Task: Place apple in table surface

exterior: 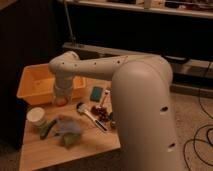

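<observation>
The orange bin [37,85] sits at the far left of the table surface [47,154]. A white cup [36,116] stands in front of the bin. Just right of the bin's near corner, the gripper [60,99] points straight down from the arm's wrist. The apple [61,102] shows as an orange patch at its tip, directly below the tool and well above the wood. Whether the gripper is clamped on the apple cannot be told. Judgement: the coming move is to the right and front, towards the brush's head.
</observation>
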Robot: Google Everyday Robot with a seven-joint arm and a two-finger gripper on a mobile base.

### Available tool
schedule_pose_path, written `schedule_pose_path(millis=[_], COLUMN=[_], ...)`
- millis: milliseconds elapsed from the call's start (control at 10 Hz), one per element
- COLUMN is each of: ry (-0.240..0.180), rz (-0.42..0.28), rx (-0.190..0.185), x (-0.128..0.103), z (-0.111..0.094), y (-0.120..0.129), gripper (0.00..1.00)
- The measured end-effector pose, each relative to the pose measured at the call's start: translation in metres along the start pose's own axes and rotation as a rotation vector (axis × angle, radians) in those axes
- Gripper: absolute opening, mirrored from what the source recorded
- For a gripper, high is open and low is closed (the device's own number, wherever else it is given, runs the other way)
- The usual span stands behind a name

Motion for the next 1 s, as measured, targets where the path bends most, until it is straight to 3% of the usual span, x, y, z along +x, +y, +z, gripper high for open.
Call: schedule_pose_path(millis=[200, 500, 800, 1000], ry=[0.021, 0.037, 0.084, 0.134], rz=[-0.004, 0.018, 0.051, 0.082], rx=[0.004, 0.033, 0.064, 0.079], x=[0.002, 0.017, 0.063, 0.096], z=[0.018, 0.006, -0.008, -0.007], y=[-0.002, -0.021, -0.057, -0.083], gripper=[0.32, 0.32, 0.32, 0.32])
